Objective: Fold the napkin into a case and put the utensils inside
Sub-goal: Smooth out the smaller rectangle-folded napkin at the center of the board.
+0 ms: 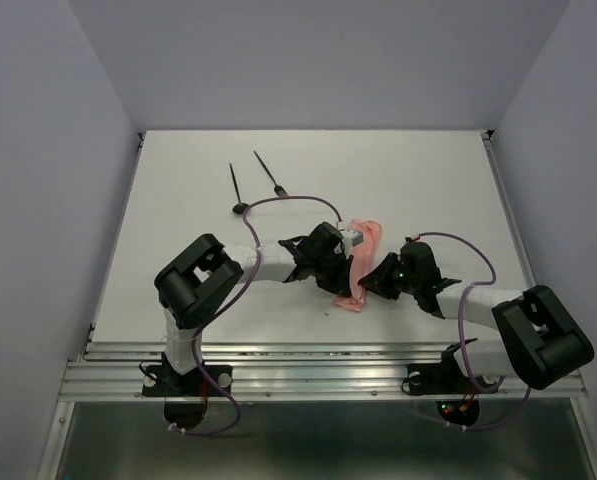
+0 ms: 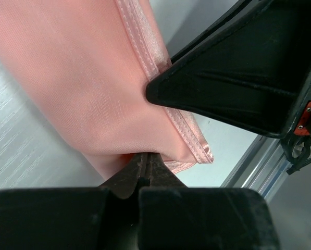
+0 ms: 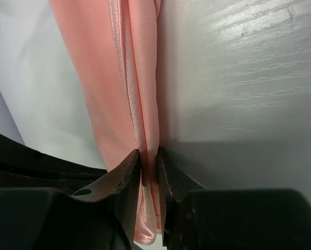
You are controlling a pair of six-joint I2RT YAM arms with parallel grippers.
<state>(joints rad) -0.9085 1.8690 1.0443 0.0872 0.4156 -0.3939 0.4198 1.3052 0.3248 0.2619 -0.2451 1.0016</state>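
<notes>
At mid-table, left gripper (image 2: 145, 158) clenched on napkin (image 2: 77, 78), right gripper (image 3: 149, 155) pinching its folded edge.

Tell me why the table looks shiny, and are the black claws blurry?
Right wrist view: light glares in streaks off the table; the right gripper near the lens is soft. Left wrist view: napkin stitching sharp. Top view: even light.

We are seeing soft, even overhead light flooding the white table (image 1: 398, 180), casting only faint shadows. In the wrist views the near black fingers (image 3: 119, 179) are blurring into dark shapes, the napkin (image 2: 77, 78) is showing sharp stitching, and glare is streaking the table.
</notes>
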